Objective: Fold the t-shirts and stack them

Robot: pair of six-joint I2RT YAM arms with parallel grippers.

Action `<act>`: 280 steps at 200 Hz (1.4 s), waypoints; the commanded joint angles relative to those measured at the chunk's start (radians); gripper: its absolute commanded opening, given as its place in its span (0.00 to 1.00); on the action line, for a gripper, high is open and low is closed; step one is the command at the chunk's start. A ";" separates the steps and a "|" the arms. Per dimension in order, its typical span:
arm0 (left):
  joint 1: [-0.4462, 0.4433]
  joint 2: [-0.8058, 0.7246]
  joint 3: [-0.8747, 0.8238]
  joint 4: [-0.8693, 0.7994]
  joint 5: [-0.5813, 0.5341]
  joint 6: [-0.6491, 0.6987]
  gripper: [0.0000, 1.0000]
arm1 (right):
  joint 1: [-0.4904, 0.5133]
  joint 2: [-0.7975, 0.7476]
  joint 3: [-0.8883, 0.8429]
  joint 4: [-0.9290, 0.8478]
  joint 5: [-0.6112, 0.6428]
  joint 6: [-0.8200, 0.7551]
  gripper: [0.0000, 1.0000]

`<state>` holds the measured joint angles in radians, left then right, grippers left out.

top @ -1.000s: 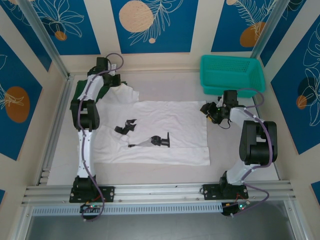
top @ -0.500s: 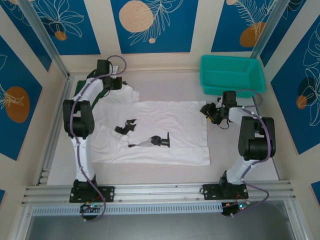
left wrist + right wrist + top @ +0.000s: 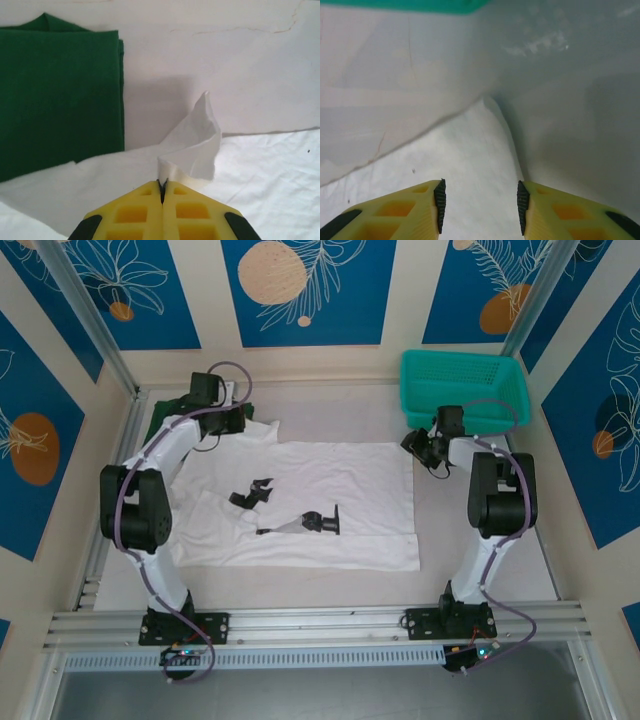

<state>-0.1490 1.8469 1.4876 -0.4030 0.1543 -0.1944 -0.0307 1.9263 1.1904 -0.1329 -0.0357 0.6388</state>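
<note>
2 shirts are counted: 1 white shirt [image 3: 350, 475], 1 green shirt [image 3: 55, 95]. The print [image 3: 318, 521] on the white one is seen as 2 separate black patches. 1 basket [image 3: 460, 354] is counted. 2 arms are counted, left arm [image 3: 135, 520] and right arm [image 3: 500, 500], with 1 gripper each: left gripper [image 3: 163, 182], right gripper [image 3: 480, 192], 2 fingers per gripper seen in the wrist views

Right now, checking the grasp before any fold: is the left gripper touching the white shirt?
Touching. The left wrist view shows the left gripper shut, with a raised fold of the white shirt pinched between its jaws.
</note>
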 commanded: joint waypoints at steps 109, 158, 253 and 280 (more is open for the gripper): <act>-0.003 -0.084 -0.055 -0.020 -0.027 -0.020 0.00 | 0.067 0.071 0.130 -0.176 0.287 0.043 0.45; -0.002 -0.095 -0.055 -0.024 -0.030 -0.019 0.00 | 0.061 0.105 0.163 -0.195 0.221 0.018 0.45; -0.002 -0.130 -0.075 -0.029 -0.042 -0.029 0.00 | 0.064 0.170 0.258 -0.294 0.183 0.006 0.04; -0.003 -0.149 -0.084 -0.023 -0.047 -0.036 0.00 | 0.075 0.123 0.212 -0.250 0.144 -0.024 0.00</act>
<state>-0.1490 1.7447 1.4242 -0.4114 0.1246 -0.2119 0.0330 2.0697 1.4242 -0.4191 0.1619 0.6514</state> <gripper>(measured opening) 0.041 0.066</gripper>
